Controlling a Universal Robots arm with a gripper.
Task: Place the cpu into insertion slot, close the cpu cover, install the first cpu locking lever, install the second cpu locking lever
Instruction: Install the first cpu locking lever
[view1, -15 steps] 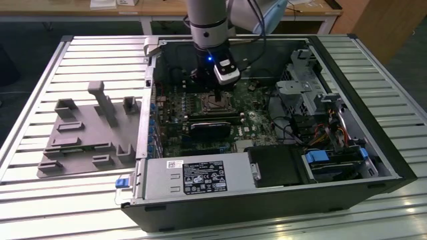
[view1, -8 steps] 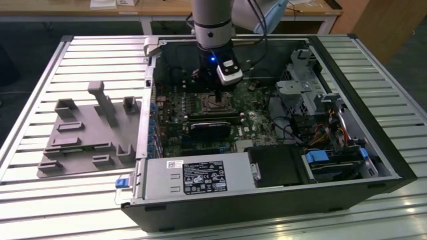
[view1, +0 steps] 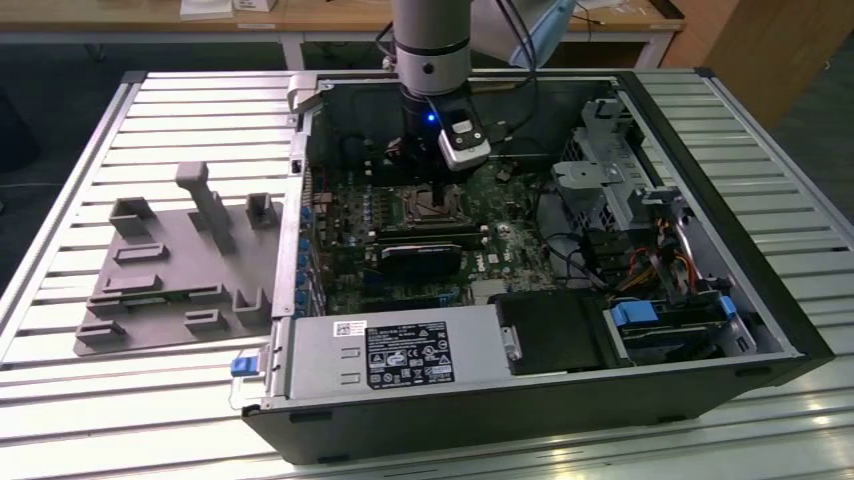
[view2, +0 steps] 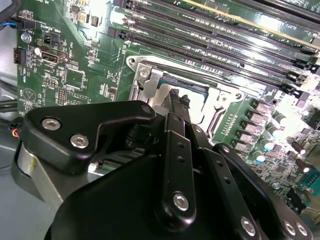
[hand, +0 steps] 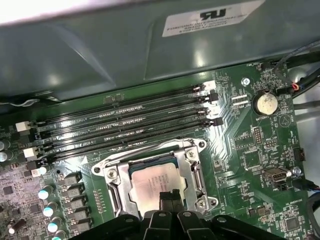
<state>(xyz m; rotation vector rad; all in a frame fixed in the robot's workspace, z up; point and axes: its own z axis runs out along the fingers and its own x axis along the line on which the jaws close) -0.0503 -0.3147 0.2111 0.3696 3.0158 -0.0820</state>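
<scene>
The cpu (hand: 152, 181), a pale silver square, lies seated in the insertion slot (hand: 111, 175) on the green board. The cpu cover (hand: 189, 170), a thin silvery frame, lies flat around it with the chip showing through its window. My gripper (hand: 170, 196) hovers at the chip's near edge, its two thin black fingertips (hand: 165, 196) pressed together, shut with nothing between them. In the second wrist view the gripper (view2: 177, 97) points down at the socket's metal frame (view2: 150, 80). In the exterior view the gripper (view1: 430, 180) hangs just above the socket (view1: 427, 207) inside the open computer case.
Long black memory slots (hand: 130, 125) run beside the socket, and a coin battery (hand: 265, 102) sits on the board. A black heatsink block (view1: 420, 255), a power supply (view1: 387, 355) and cables (view1: 601, 260) crowd the case. A grey fixture plate (view1: 174, 270) lies on the slatted table.
</scene>
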